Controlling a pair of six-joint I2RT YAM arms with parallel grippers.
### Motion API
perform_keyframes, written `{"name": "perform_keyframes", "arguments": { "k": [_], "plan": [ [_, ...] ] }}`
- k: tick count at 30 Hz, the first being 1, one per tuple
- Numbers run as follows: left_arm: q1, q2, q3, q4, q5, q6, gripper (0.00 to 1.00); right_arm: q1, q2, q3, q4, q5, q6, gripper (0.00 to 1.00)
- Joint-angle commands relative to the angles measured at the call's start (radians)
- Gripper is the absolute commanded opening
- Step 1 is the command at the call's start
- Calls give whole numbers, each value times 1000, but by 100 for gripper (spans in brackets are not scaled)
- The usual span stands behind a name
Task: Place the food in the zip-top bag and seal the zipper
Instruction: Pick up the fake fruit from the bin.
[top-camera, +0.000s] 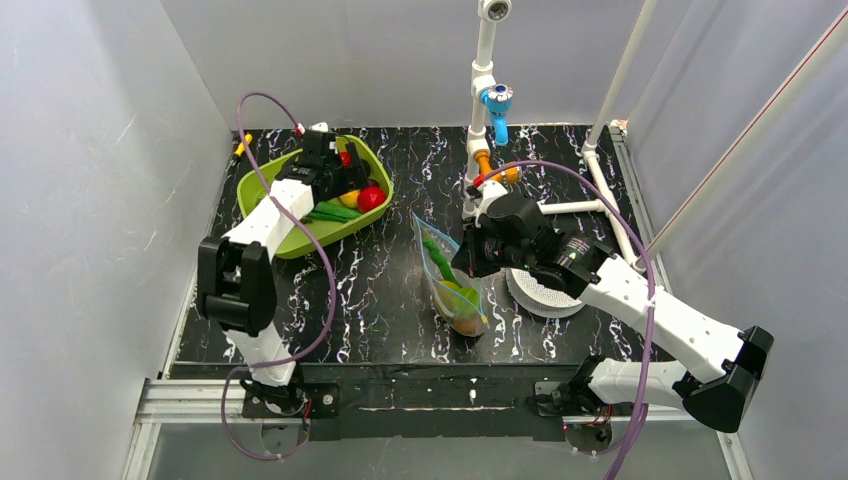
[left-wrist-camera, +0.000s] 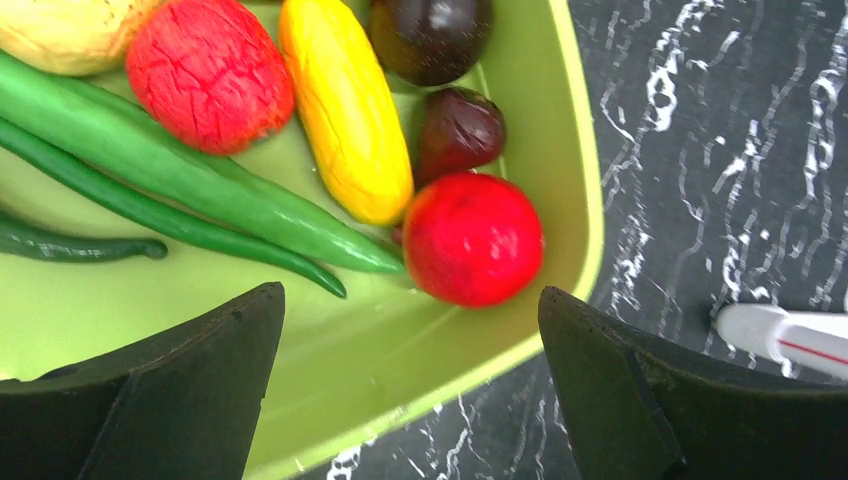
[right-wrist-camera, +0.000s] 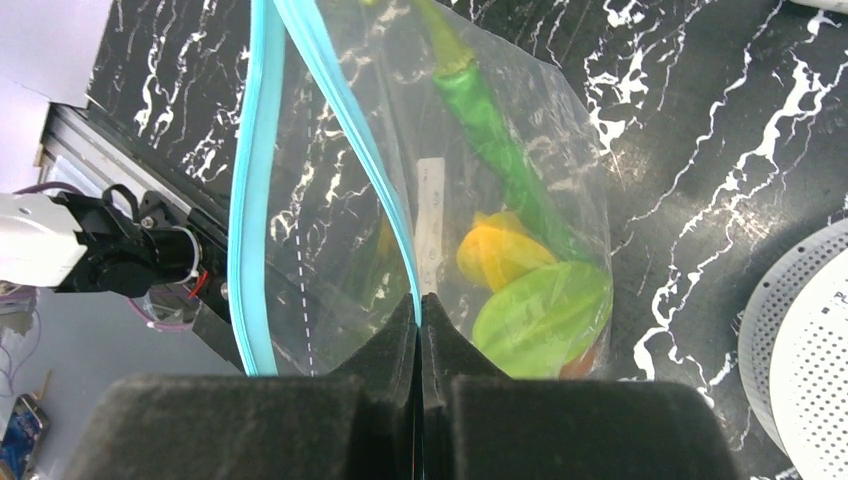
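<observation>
The clear zip-top bag (top-camera: 455, 285) hangs at the table's middle with its mouth gaping; green, yellow and brown food shows inside it (right-wrist-camera: 530, 290). My right gripper (right-wrist-camera: 419, 305) is shut on one lip of the light blue zipper (right-wrist-camera: 340, 110) and holds the bag up; it also shows in the top view (top-camera: 472, 250). My left gripper (left-wrist-camera: 410, 340) is open and empty above the near rim of the lime-green tray (left-wrist-camera: 400, 370). In the tray lie a red ball (left-wrist-camera: 472, 238), a yellow piece (left-wrist-camera: 345, 105), a cracked red piece (left-wrist-camera: 208, 72), dark purple pieces (left-wrist-camera: 458, 130) and green beans (left-wrist-camera: 190, 190).
A white perforated disc (top-camera: 540, 292) lies under the right arm. A white pipe stand (top-camera: 485, 90) with a blue fitting stands at the back, with a white rod (top-camera: 575, 208) lying beside it. Grey walls enclose the black marbled table (top-camera: 380, 300).
</observation>
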Motion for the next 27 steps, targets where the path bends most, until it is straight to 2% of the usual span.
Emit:
{"name": "perform_keyframes", "arguments": {
  "k": [1,6,10,13,17,24,27],
  "plan": [
    [15,69,114,-106,20,67,98,2,-6,47,-47,22,19,1],
    [15,158,176,-134,115,72,96,0,2,47,-61,42,30,1],
    [14,170,143,-78,201,53,93,-6,2,38,-61,43,34,1],
    [14,204,136,-49,215,39,89,-7,2,43,-63,40,28,1],
    [14,293,200,-83,250,25,84,-12,1,49,-62,51,21,1],
    [14,371,253,-103,245,2,84,-17,-5,51,-51,54,20,1],
    [15,378,274,-129,241,16,76,-20,-6,56,-49,56,17,1]
  ]
}}
